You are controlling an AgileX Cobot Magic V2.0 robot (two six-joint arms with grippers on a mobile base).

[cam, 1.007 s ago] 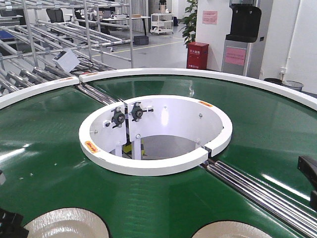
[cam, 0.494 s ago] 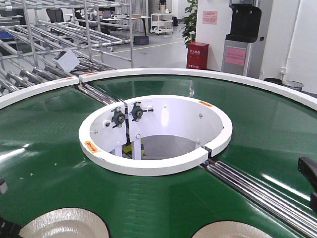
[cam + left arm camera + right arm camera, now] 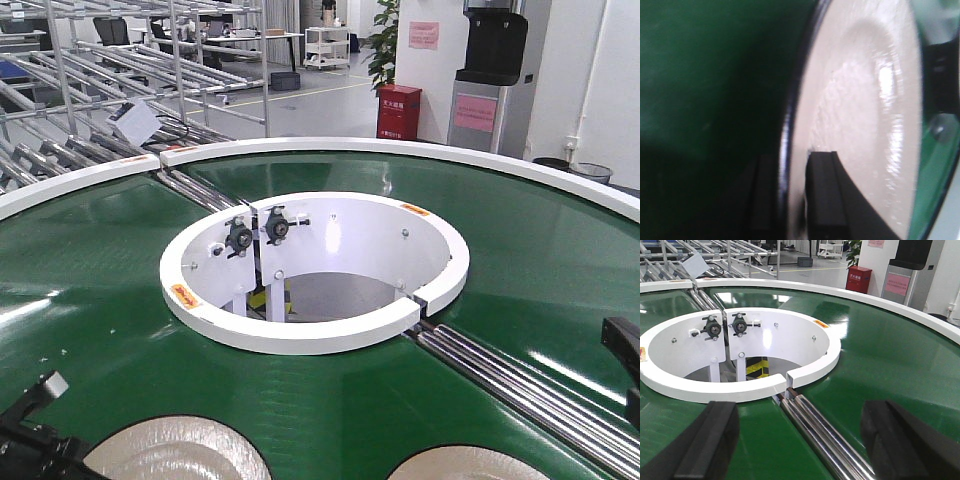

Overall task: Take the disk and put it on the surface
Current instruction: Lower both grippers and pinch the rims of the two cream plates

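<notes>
A pale disk with a dark blue rim [image 3: 175, 452] lies at the near left of the green belt [image 3: 90, 290]. It fills the left wrist view as the disk [image 3: 865, 115]. My left gripper [image 3: 790, 167] is shut on the disk's rim, with one black finger [image 3: 822, 190] on its top face and the other outside the edge. In the front view the left gripper [image 3: 35, 435] sits at the bottom left corner, touching the disk. My right gripper [image 3: 802, 437] stands open above the belt with nothing between its fingers. The surface is in view.
A second pale disk [image 3: 465, 465] lies at the near right. The white inner ring [image 3: 300, 335] surrounds the central opening. Steel rollers [image 3: 520, 390] cross the belt from the ring toward the near right, under the right gripper [image 3: 625, 365]. Metal racks [image 3: 90, 90] stand behind.
The left gripper has come into the front view at the bottom left, and the left disk has shifted to the right. The other disk and the right arm have stayed put.
</notes>
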